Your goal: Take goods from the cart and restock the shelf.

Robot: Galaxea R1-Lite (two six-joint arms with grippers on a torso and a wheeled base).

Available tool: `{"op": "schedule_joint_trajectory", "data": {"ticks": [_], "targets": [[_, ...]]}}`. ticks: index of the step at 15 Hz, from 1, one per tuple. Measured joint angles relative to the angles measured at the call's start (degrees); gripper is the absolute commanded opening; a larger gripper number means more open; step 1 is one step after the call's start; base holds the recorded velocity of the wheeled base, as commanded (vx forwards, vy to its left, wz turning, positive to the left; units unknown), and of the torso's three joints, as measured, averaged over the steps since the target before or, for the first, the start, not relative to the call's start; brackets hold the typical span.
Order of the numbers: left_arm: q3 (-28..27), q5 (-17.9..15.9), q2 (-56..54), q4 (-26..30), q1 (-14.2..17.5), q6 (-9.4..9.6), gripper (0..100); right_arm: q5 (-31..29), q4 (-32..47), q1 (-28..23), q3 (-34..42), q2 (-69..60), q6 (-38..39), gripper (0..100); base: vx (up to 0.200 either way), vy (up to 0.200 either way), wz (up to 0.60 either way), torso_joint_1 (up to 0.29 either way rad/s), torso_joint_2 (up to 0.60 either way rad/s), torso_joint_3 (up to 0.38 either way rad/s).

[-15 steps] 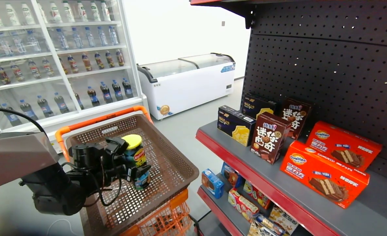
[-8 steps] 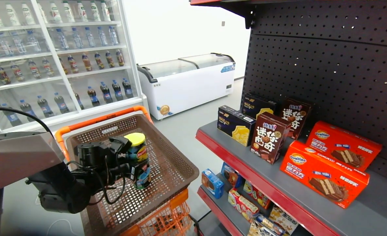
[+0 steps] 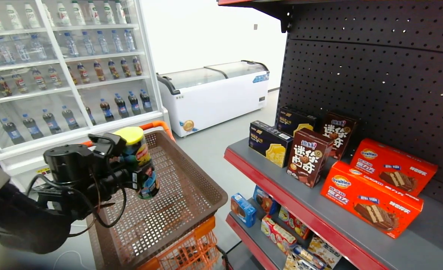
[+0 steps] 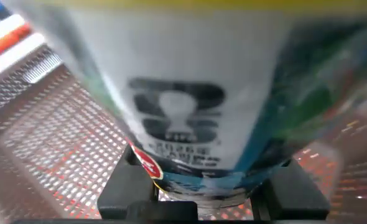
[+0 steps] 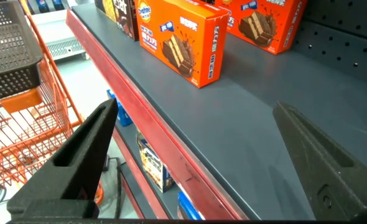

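My left gripper (image 3: 131, 170) is shut on a canister (image 3: 139, 163) with a yellow lid, holding it upright above the brown cart basket (image 3: 191, 195). From the left wrist the canister (image 4: 202, 93) fills the picture close up, with the perforated basket floor (image 4: 53, 130) below it. My right gripper (image 5: 196, 162) is open, its two black fingers (image 5: 78, 162) wide apart above the grey shelf (image 5: 246, 124), near an orange box (image 5: 180, 37). The shelf (image 3: 281, 180) holds orange, brown and dark blue boxes.
The orange cart frame (image 3: 191, 251) stands left of the red-edged shelf. Lower shelf levels hold small snack packs (image 3: 278, 232). A drinks cooler (image 3: 56, 67) and a chest freezer (image 3: 214, 93) stand behind. Bare grey shelf surface lies in front of the boxes.
My left gripper has lifted the canister up off the basket floor and drawn it back to the left.
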Motion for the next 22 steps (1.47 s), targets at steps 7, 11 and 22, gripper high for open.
{"op": "schedule_joint_trajectory", "data": {"ticks": [7,11,22], "targets": [[3.4,0.1,-33.3,38.0,0.0,-4.94,0,0.0,0.0,0.0,0.0,0.0,0.0,100,0.000,0.000,0.00,0.000,0.00,0.000],[9.1,0.1,-50.1,46.8,0.4,-5.45,0,0.0,0.0,0.0,0.0,0.0,0.0,100,0.000,0.000,0.00,0.000,0.00,0.000],[23.4,1.2,-95.7,65.0,0.6,-4.19,0,0.0,0.0,0.0,0.0,0.0,0.1,100,0.000,0.000,-0.05,0.000,0.00,0.000]]}}
